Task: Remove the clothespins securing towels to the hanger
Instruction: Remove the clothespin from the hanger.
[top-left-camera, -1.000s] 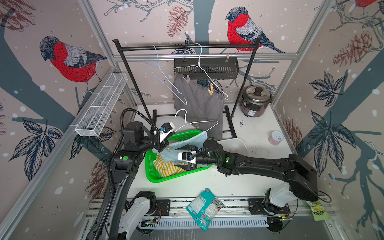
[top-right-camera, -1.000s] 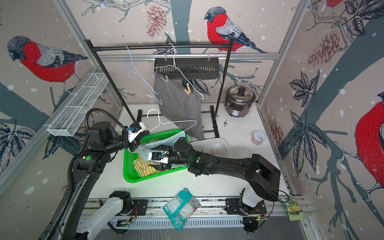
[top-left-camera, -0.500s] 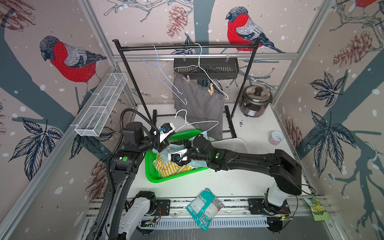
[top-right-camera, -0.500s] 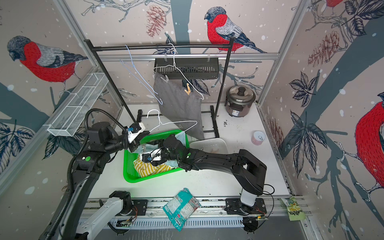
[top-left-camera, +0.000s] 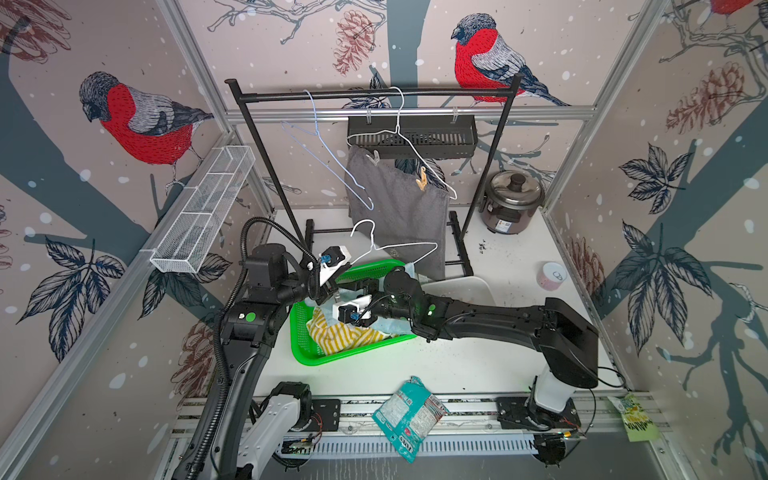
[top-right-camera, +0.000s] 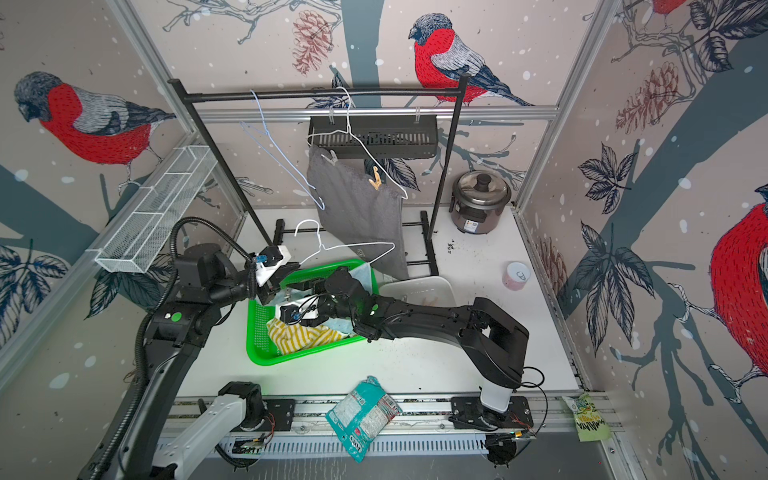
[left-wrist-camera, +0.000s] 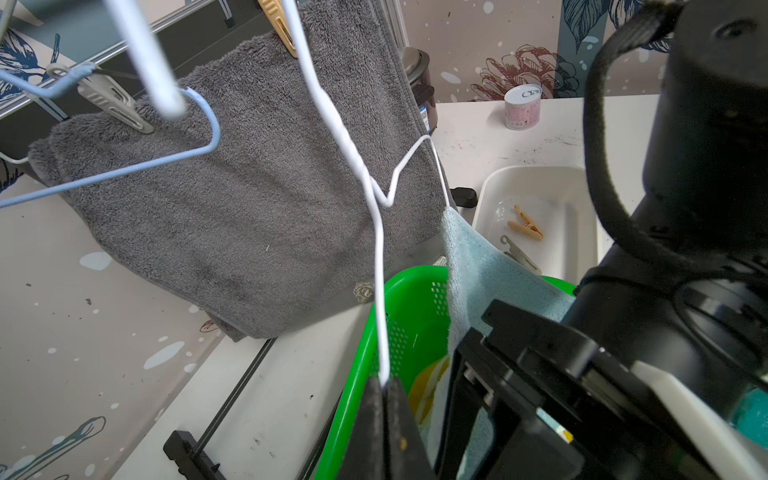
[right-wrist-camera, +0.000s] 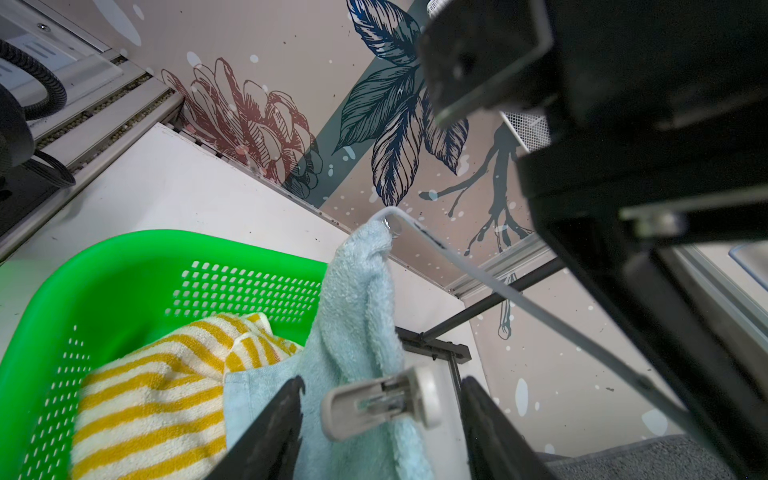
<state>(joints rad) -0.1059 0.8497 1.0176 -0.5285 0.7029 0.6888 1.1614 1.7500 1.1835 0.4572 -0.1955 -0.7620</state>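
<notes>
My left gripper (left-wrist-camera: 384, 386) is shut on the shoulder wire of a white hanger (left-wrist-camera: 376, 232), holding it over the green basket (left-wrist-camera: 365, 365). A light blue towel (right-wrist-camera: 357, 299) hangs from that hanger into the basket, pinned by a whitish plastic clothespin (right-wrist-camera: 374, 403). My right gripper (right-wrist-camera: 382, 386) is open with a jaw on each side of this clothespin, apart from it. The yellow-striped towel (right-wrist-camera: 158, 395) lies in the basket. A dark grey towel (top-left-camera: 399, 212) hangs on the rack's hanger, held by a tan clothespin (top-left-camera: 422, 179) and a grey clothespin (top-left-camera: 375, 157).
A white bin (left-wrist-camera: 536, 172) beside the basket holds loose clothespins (left-wrist-camera: 525, 226). An empty blue hanger (top-left-camera: 328, 153) hangs on the black rack (top-left-camera: 374, 93). A rice cooker (top-left-camera: 513, 203) and pink can (top-left-camera: 552, 274) stand at the right. A snack bag (top-left-camera: 409, 417) lies at the front.
My right gripper has moved left over the basket to the blue towel's clothespin, and its jaws have narrowed. The left arm and the hanger have stayed still.
</notes>
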